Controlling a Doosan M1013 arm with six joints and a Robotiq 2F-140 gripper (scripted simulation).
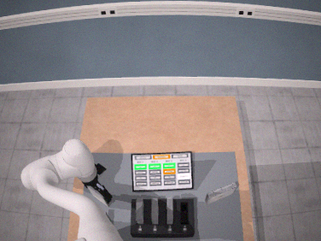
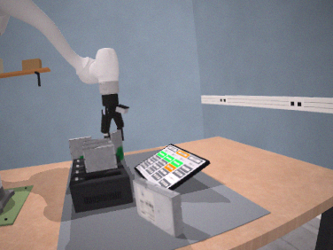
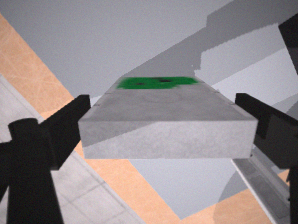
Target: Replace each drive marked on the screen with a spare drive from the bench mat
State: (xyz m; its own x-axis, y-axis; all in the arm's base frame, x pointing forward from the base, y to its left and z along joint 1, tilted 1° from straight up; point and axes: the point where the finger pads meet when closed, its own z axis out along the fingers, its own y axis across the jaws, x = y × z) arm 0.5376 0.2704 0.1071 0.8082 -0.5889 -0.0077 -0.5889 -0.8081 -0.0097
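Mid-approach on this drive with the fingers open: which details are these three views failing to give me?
- Screen lettering: too small and blurred in the top and exterior views.
- Connector end of the drive between the fingers: out of sight in the wrist view, behind its own body.
- Its foot on the mat: hidden in the exterior view by the dock and its drives.
- Arm base: cut off by the top view's bottom edge.

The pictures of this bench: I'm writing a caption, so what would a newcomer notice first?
Probably the bright screen, its green and orange blocks glowing behind the black dock in the top view. Next, the big white arm on the left, its open gripper around an upright drive.
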